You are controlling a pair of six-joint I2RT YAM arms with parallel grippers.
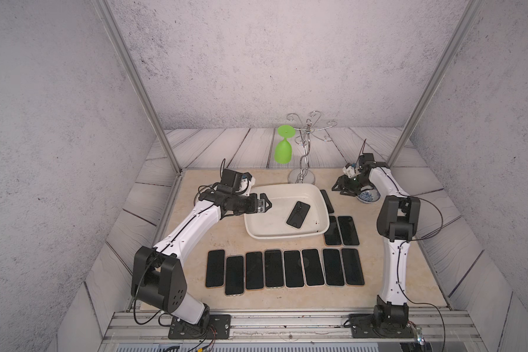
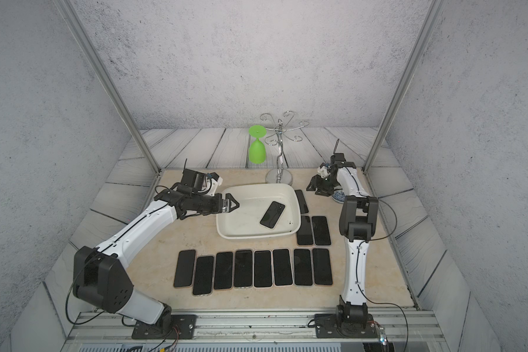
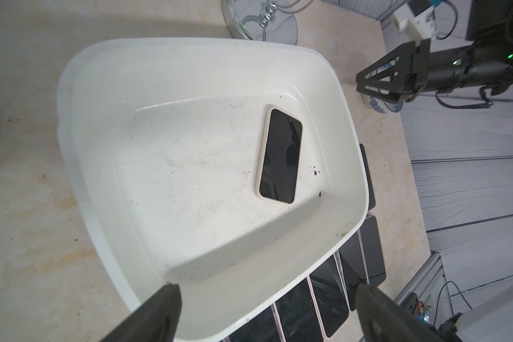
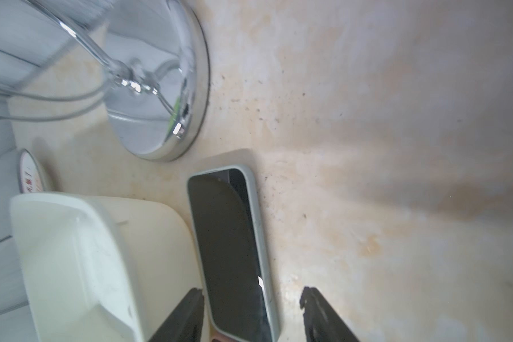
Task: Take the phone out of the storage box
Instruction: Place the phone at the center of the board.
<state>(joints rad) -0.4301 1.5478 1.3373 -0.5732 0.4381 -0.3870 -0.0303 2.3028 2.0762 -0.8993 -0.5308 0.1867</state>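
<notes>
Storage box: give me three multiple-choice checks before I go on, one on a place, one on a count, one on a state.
1. Where is the left gripper?
A) over the rim of the storage box
B) over the row of phones
C) at the bowl

2. How many phones lie in the box?
A) none
B) one
C) three

3. The left fingers are:
A) shut on a phone
B) shut, empty
C) open, empty

Answers:
1 A, it hangs at the box's edge in both top views.
2 B, a single phone lies on the box's floor.
3 C, the left wrist view shows them apart with nothing between.
</notes>
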